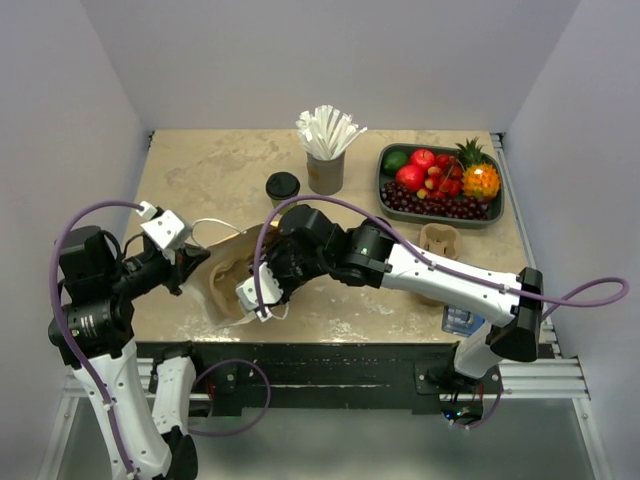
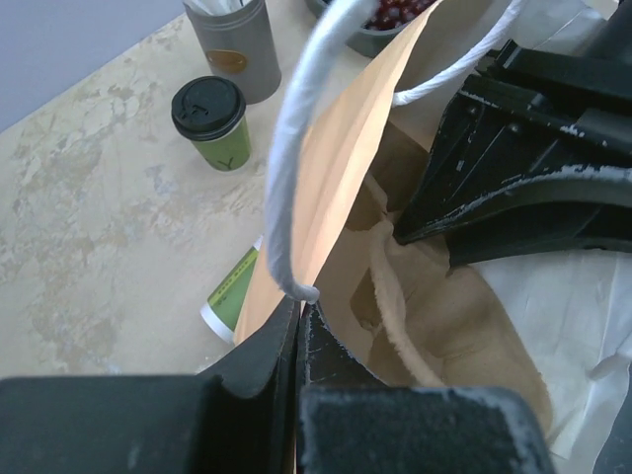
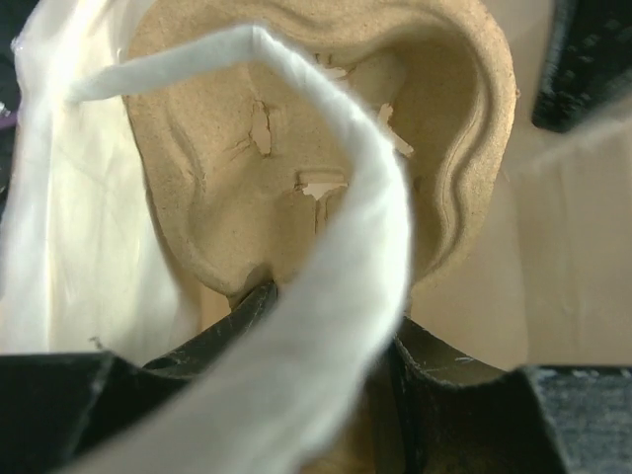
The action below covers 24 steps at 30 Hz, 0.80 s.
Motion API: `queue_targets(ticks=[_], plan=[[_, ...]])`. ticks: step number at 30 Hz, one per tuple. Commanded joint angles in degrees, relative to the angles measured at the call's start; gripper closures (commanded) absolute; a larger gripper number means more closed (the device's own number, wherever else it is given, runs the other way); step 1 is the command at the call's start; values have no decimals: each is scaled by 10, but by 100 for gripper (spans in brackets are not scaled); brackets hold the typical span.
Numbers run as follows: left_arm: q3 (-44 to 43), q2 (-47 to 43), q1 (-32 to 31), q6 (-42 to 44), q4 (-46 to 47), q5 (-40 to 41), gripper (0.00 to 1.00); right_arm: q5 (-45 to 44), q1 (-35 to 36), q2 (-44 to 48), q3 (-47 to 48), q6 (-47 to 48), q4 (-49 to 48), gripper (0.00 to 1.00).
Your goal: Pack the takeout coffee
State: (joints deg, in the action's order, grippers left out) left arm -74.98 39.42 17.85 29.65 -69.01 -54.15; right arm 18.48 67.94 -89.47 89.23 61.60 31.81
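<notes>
L claw (image 2: 299, 308): clenched on paper bag (image 2: 341, 168) rim, prob. to hold mouth open.
R claw (image 1: 257, 296): inside bag, gripping pulp cup carrier (image 3: 296, 148); seating it as base, I'd guess.
Takeout coffee (image 1: 283, 187): upright, lidded, on worktop (image 1: 210, 170) behind bag, not yet packed.

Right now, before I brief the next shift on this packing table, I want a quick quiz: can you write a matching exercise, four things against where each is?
Things:
1 coffee cup
2 straws
3 paper bag
4 cup holder in the bag

Places:
A in the grey cup
B rim pinched by the left hand
C gripped by the right hand
D upright on the table, lid on, outside the bag

Pairs: 1-D; 2-A; 3-B; 4-C
</notes>
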Motion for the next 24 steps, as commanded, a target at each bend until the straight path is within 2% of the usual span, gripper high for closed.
queue_targets(ticks=[1,5,10,15,20,23,24], plan=[[3,-1,-2,-32,24,-46,100,-44,18,-9,76,56,113,100],[7,9,-2,-40,28,-93,100,-72,33,-33,123,58,179,100],[40,45,-2,-102,43,-170,100,-109,37,-47,160,36,249,100],[50,55,-3,-101,54,-162,100,-152,39,-47,158,-16,283,100],[58,94,-7,-126,62,-195,100,-184,39,-57,182,-59,327,100],[91,95,-20,-232,144,-208,100,-200,39,-68,201,-58,364,100],[102,89,-32,-325,230,-200,100,-198,39,-70,205,-56,376,100]])
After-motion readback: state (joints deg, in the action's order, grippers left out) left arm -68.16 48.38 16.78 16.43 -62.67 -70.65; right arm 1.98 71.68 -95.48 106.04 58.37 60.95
